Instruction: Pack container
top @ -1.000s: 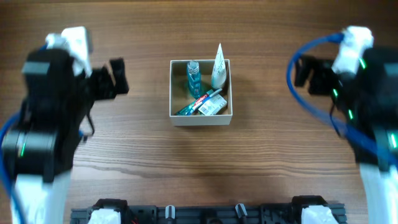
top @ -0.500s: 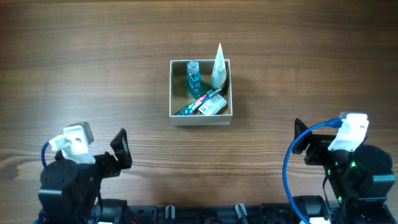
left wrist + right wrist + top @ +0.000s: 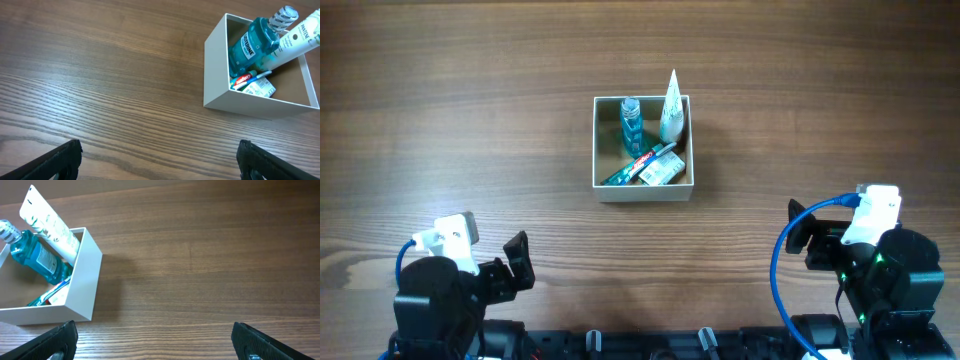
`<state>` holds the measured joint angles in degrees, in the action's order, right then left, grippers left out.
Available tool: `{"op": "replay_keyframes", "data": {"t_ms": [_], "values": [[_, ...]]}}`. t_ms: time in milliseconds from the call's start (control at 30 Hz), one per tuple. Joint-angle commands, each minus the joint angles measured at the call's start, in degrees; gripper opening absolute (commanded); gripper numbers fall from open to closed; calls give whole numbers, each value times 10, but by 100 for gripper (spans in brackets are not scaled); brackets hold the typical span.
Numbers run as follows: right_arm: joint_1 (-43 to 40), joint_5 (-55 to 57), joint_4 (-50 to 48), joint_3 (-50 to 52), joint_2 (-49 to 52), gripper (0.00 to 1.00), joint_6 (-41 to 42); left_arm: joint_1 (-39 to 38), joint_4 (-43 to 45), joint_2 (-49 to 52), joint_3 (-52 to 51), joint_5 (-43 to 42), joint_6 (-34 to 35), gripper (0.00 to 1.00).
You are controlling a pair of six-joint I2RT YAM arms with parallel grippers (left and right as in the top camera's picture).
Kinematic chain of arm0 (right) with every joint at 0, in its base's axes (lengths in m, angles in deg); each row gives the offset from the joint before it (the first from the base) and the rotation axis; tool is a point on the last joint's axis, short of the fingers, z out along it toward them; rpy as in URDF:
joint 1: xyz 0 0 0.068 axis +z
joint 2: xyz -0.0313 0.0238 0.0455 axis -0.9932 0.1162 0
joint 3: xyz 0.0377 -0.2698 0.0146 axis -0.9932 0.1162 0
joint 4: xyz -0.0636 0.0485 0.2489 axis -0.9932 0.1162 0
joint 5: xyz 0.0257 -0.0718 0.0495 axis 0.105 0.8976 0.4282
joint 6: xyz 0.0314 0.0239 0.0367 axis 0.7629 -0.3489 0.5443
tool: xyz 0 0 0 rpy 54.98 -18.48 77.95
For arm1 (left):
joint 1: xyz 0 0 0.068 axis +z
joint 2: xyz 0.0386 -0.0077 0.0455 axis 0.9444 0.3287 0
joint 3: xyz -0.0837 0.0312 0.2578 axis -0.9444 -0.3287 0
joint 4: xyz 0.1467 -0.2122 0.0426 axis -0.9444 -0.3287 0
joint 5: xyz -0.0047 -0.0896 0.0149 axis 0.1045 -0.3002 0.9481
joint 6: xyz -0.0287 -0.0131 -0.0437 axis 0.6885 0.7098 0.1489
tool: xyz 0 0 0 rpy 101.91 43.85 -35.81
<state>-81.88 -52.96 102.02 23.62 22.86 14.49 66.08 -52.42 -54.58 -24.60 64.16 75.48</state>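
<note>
Wooden table [image 3: 470, 120] bore everything. Left jaws hung released, empty, at the near edge. The square white-walled cardboard container [image 3: 642, 193] sat mid-table, filled; probably light, stiff but crushable, best pinched on one thin wall. Right jaws gaped, empty.

The right edge of the left wrist view cuts off the square white-walled container with tan cardboard inside [image 3: 235, 85], and also the end of the white plastic tube [image 3: 300, 37] leaning in it. In the right wrist view its left part falls outside the picture, and the cap of the blue liquid bottle [image 3: 37, 255] shows at the left edge. The left gripper [image 3: 159, 161] and right gripper [image 3: 156, 341] show only black fingertips [image 3: 57, 160], cut by the bottom edge. Overhead, the print on the long red, white and green pack [image 3: 642, 165] is too small to read.
</note>
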Motion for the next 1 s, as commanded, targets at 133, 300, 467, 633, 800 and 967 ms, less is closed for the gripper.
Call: {"op": "replay_keyframes", "data": {"t_ms": [133,300,467,633,800,967], "values": [[0,-9,6,3,-12,100,2,5,-2,-5,-4,1,7,100],[0,-31,-3,31,-83,100,0,5,-2,-5,-4,1,7,100],[0,-69,-63,143,-205,100,0,5,-2,-5,-4,1,7,100],[0,-112,-176,228,-254,100,0,5,-2,-5,-4,1,7,100],[0,-115,-345,304,-258,100,-1,5,-2,-5,-4,1,7,100],[0,-115,-548,404,-258,100,-15,5,-2,-5,-4,1,7,100]]}}
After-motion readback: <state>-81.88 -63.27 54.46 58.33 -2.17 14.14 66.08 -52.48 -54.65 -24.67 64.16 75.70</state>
